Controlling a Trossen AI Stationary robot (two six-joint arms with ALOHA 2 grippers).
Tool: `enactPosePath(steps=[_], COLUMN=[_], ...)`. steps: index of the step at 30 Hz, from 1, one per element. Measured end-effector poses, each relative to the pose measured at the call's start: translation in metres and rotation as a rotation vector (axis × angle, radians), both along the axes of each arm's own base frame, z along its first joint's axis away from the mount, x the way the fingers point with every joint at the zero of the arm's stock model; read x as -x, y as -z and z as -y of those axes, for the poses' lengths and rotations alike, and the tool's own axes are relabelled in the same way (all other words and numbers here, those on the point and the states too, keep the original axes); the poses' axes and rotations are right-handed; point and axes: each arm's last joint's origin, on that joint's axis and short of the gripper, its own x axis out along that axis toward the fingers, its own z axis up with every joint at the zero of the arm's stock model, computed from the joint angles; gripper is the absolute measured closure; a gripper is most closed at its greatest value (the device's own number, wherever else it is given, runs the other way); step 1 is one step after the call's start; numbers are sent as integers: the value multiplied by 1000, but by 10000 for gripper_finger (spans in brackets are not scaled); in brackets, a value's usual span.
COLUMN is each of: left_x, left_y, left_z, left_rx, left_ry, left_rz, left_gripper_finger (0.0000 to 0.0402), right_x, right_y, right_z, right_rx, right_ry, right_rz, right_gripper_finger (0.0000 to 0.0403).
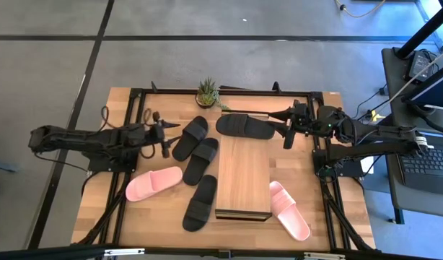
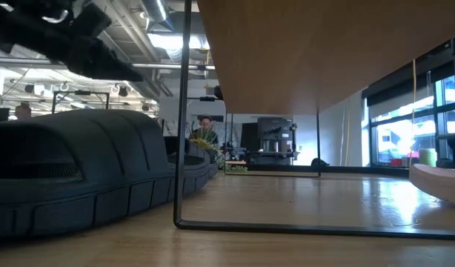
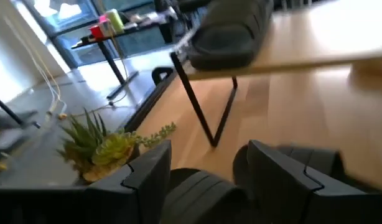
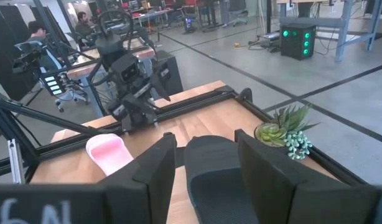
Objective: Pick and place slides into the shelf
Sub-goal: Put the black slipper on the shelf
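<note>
A black slide (image 1: 244, 126) lies across the far end of the shelf (image 1: 243, 180) top, with my right gripper (image 1: 288, 132) part open at its right end. My left gripper (image 1: 167, 139) hovers open at the table's left, beside a black slide (image 1: 190, 137). In the left wrist view that slide (image 3: 197, 199) shows low between the open fingers; I cannot tell if they touch it. Two more black slides (image 1: 201, 160) (image 1: 200, 203) and a pink slide (image 1: 154, 183) lie flat on the table left of the shelf. A second pink slide (image 1: 288, 209) lies to its right. My right gripper's two fingers are at the black slide's end nearest the table's right edge (image 4: 209, 180), not pinching it. The fingers come in about level from the right, along the slide. The slide rests on the shelf top (image 3: 315, 56) at its far end.
A small potted plant (image 1: 207, 92) stands at the table's far edge, just behind the slides. The shelf's thin black legs (image 2: 184, 111) leave an open gap under its top. A dark frame rail (image 1: 229, 92) runs round the table.
</note>
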Motion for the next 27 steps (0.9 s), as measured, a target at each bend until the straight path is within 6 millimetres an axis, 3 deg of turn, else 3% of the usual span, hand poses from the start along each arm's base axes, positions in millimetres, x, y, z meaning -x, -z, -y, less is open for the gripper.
enactPosePath(steps=[9,16,22,27], left_x=[-20,-30,-39,-50], left_y=[11,29,44,49], left_z=[-2,-6,-7,-10], left_rx=[-76,-119,-183,-252], left_ry=[33,-57,-20,-68], left_rz=[-359,-493,-605,-607], left_gripper_finger=[198,198,198,198], right_x=[1,1,1,1], right_y=[4,5,5,6], right_z=[0,0,0,0], right_rx=[-7,14,26,42], right_ry=[0,-3,-5,-8], right_rz=[-38,-59,-67,-76], right_gripper_finger=[230,230,230,230])
